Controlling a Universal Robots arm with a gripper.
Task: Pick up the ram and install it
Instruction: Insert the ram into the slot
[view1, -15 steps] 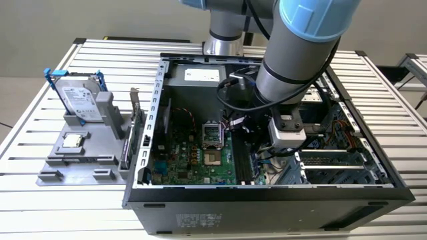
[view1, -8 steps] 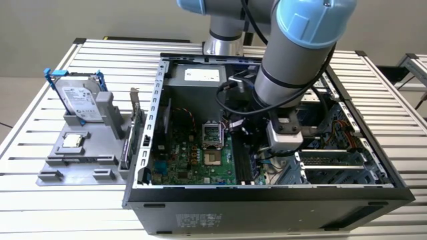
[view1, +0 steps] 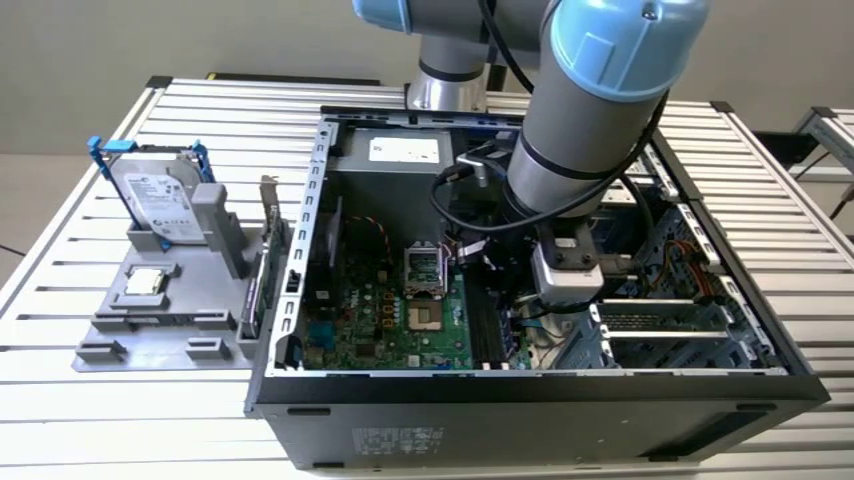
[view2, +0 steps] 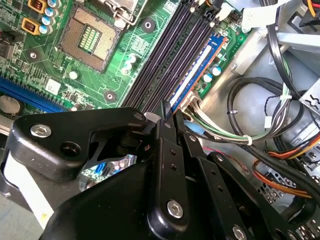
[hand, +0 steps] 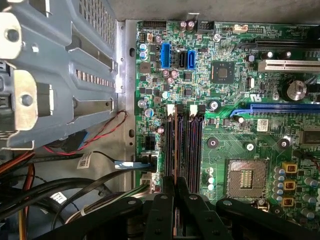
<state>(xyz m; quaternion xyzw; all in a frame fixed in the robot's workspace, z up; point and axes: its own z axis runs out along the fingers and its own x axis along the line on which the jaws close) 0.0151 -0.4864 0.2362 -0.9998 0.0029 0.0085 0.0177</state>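
Case (view1: 287, 300) lies open, the arm reaching inside; over the motherboard (hand: 225, 130) hangs the gripper (hand: 174, 186), fingers pinching the ram (view2: 192, 75) edge-on, its long axis running along the slots (hand: 182, 145), seated or not, can't tell.

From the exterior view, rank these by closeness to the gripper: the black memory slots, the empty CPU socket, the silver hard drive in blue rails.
1. The black memory slots, just to the exterior view's left of the gripper, inside the case.
2. The empty CPU socket, further left on the green board.
3. The silver hard drive in blue rails, outside the case, on the grey stand at the far left.
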